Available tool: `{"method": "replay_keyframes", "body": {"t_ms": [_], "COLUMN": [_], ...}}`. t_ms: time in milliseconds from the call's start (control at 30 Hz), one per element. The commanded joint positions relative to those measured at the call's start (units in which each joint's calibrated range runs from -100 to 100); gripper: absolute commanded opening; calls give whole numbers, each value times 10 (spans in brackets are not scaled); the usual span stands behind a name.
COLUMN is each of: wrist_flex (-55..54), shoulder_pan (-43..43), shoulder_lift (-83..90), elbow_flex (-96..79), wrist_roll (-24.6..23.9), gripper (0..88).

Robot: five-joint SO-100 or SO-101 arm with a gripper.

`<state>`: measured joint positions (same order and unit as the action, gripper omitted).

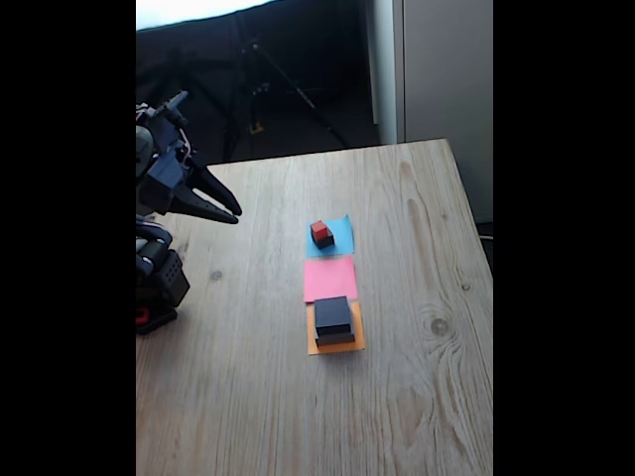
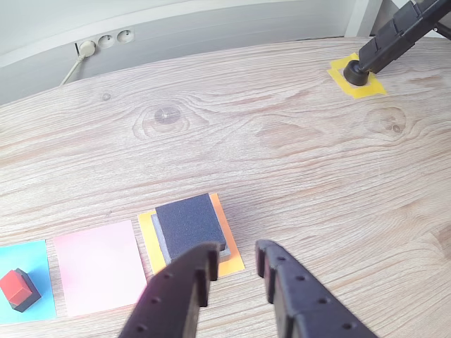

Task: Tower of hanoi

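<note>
Tool (image 1: 234, 210) is hanging at the far left of the fixed view, well above the worktop (image 1: 417, 397) and well apart from all the blocks. Its two dark fingers are standing moderately apart and are gripping nothing; in the wrist view the gap between them is showing mostly bare wood.

Going down in the fixed view, three paper squares are lying in one row. On the blue paper (image 1: 340, 238) the small black cube (image 1: 323, 240) is sitting with the red cube (image 1: 318, 229) on top of it. The pink paper (image 1: 330, 280) in the middle is carrying nothing. On the orange paper (image 1: 337, 344) the medium black block (image 1: 332, 314) is resting on the flat grey block (image 1: 335, 338), of which only a thin edge is showing.

In the wrist view the same row is running from the blue paper at the left edge to the orange one near the tool.

I am judging that the risk is lying in the next pick. The red cube is very small, so a tool that is closing a little off centre could push it off the black cube, or take both cubes together. A low approach could also drag a paper square and shift the blocks on it.
</note>
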<state>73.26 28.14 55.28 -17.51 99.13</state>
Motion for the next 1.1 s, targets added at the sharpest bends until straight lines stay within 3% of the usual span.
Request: {"method": "replay_keyframes", "body": {"t_ms": [0, 433, 500, 733, 1067], "wrist_flex": [-65, -238, -279, -610, -910], "shoulder_pan": [8, 20, 17, 9, 3], "shoulder_lift": [30, 21, 15, -38, -172], "elbow_flex": [-66, -288, -325, -514, -597], "wrist_roll": [9, 9, 9, 9, 9], "gripper": [69, 346, 420, 452, 459]}}
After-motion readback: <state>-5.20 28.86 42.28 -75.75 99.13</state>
